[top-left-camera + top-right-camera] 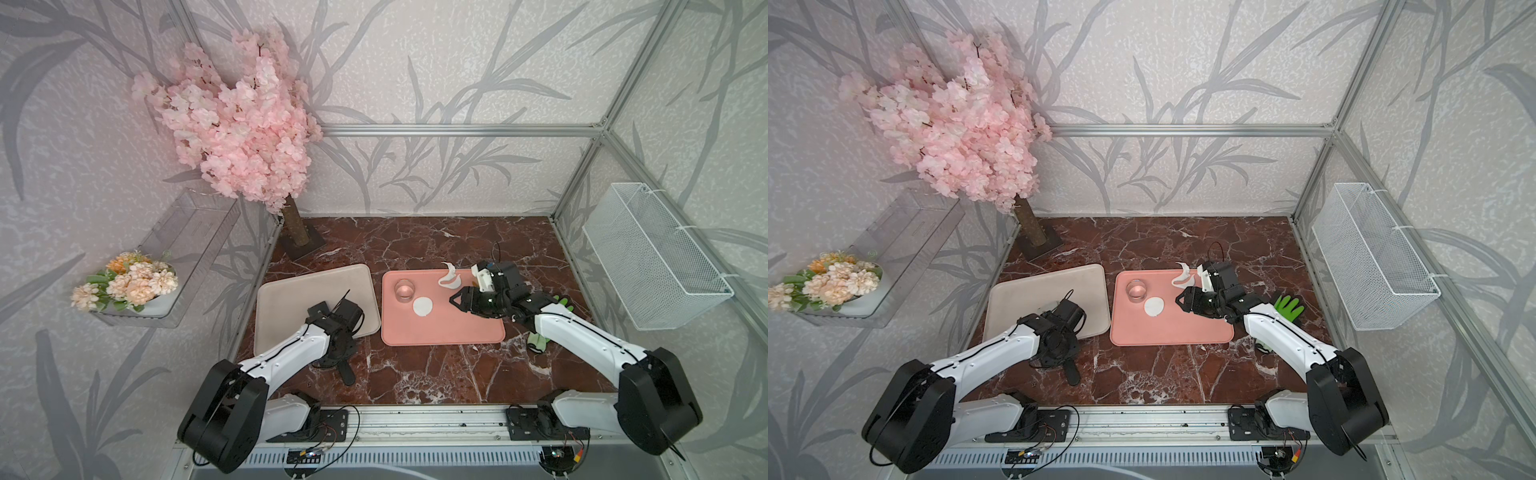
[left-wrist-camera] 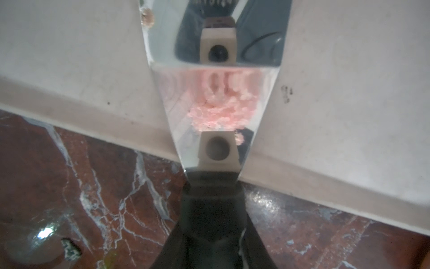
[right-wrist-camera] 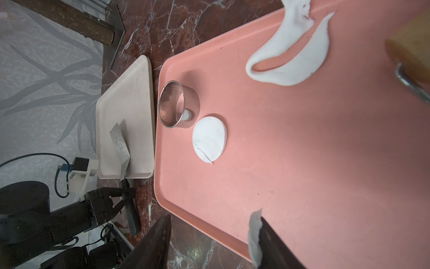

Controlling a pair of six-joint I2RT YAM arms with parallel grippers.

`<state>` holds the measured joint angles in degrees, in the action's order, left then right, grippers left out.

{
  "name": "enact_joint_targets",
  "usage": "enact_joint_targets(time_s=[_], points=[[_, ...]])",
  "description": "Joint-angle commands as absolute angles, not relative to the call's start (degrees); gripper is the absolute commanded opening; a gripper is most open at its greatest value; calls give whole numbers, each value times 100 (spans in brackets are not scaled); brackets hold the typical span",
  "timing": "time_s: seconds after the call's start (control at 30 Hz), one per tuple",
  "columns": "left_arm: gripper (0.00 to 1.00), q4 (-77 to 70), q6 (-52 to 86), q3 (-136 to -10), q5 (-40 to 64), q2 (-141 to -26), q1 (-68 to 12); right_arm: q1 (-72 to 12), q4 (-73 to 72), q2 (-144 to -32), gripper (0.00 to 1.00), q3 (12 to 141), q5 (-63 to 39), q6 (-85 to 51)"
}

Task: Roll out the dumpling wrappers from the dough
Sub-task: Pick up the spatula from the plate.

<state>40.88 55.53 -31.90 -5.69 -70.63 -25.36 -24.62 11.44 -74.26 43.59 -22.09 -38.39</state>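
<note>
One flat white round dumpling wrapper lies on the pink tray, next to a shiny round cup. A ragged scrap of dough with a curved tail lies at the tray's far edge. My right gripper hovers open over the tray's right part, with a bit of white dough stuck to one finger. My left gripper is shut on the black handle of a metal scraper, whose blade rests on the beige tray.
The tan wooden roller shows at the edge of the right wrist view, beside the dough scrap. A green glove lies under the right arm. A blossom tree's trunk stands at the back left, and a white wire basket hangs on the right wall.
</note>
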Motion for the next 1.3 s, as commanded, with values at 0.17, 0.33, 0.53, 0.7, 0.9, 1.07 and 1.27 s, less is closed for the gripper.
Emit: enact_joint_targets(time_s=[0.17,0.33,0.53,0.7,0.9,1.07,1.27], points=[[0,4570,5251,-3813,-577,-6832,-2521,-2452,1045,-7148,59,4265,-2213,-3946],[0,4617,5154,-4248,-436,-6608,-2549,-2451,1098,-7068,60,4320,-2206,-3951],[0,4416,5055,-4880,-232,-6638,-2584,-2469,781,-6983,68,4250,-2637,-3981],[0,4173,5035,-5498,-132,-6967,-2712,-2642,298,-6852,74,4107,-2933,-4027],[0,3649,5201,-6041,-77,-7484,-2997,-3086,-115,-6690,77,4050,-2955,-4026],[0,3320,5276,-6601,-40,-8027,-3356,-3348,-927,-6661,78,3747,-2895,-4362],[0,3249,5184,-7328,-6,-8630,-3717,-3564,-1216,-6689,78,3580,-2558,-4608]])
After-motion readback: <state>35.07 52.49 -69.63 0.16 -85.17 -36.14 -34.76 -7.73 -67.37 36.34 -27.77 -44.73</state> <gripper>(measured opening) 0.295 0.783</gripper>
